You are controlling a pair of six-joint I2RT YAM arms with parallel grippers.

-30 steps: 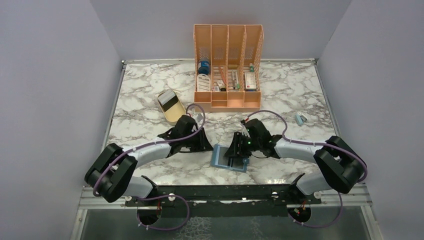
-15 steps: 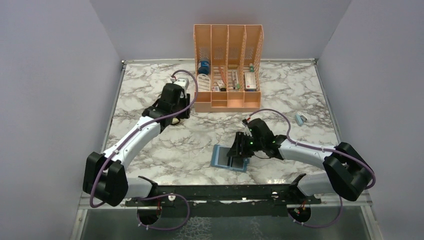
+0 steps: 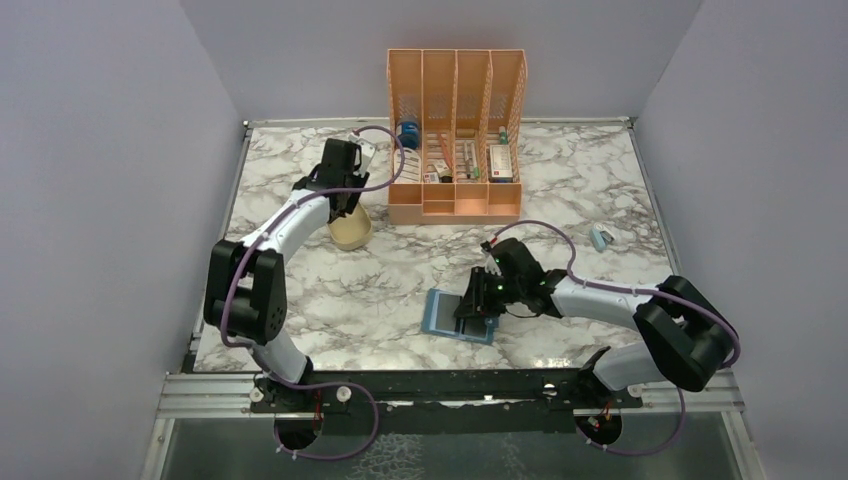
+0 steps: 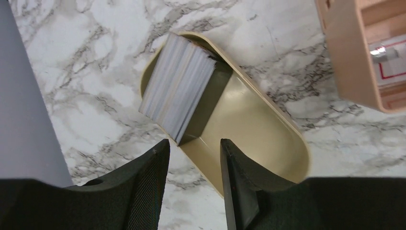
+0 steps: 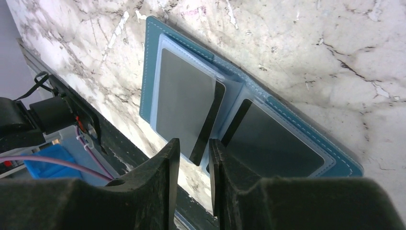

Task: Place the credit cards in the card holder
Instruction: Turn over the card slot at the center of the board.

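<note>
Teal-blue and spread open, the card holder (image 3: 440, 316) lies flat on the marble table (image 3: 330, 300) near the front edge, between the two arm bases. Its clear pockets hold two cards: a grey card (image 5: 184, 98) with a black stripe on one leaf and a darker card (image 5: 275, 139) on the other. The right gripper (image 5: 194, 148) hangs just over the fold, jaws a narrow slit apart and pinching nothing; whether its tips touch the striped card I cannot tell. Farther back on the left, the left gripper (image 4: 194, 146) hovers above the beige tray (image 4: 268, 143), jaws spread and empty. A stack of credit cards (image 4: 177, 88) sits at one end of that tray. A small light-blue object (image 3: 600, 238) lies well apart on the right. Just beside the tray, at the back, stands the orange organiser (image 3: 456, 110), small items in its slots.
</note>
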